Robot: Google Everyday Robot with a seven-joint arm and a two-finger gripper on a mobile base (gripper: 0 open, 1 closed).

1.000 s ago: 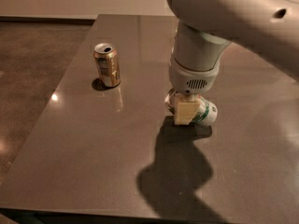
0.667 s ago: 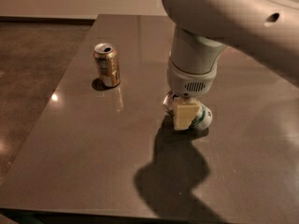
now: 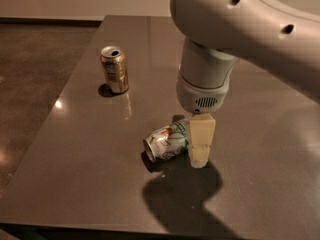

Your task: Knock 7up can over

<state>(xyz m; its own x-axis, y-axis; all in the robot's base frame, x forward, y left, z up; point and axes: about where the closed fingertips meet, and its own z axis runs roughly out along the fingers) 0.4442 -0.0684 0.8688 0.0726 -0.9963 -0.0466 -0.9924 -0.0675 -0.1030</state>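
Observation:
The 7up can [image 3: 165,143], silver-white with green lettering and a red-orange mark, lies on its side on the dark table [image 3: 75,149]. Its silver top points to the front left. My gripper [image 3: 200,143] hangs from the big white arm [image 3: 235,29] and is a little above the table, right against the right end of the can. The far end of the can is hidden behind the gripper.
A gold-brown can [image 3: 114,69] stands upright at the back left of the table, well apart from the 7up can. The table's left edge and front edge are close by, with brown floor [image 3: 35,84] to the left.
The 7up can showed at the right of the gripper before; now it lies on its side sticking out to the gripper's left. The arm has shifted slightly.

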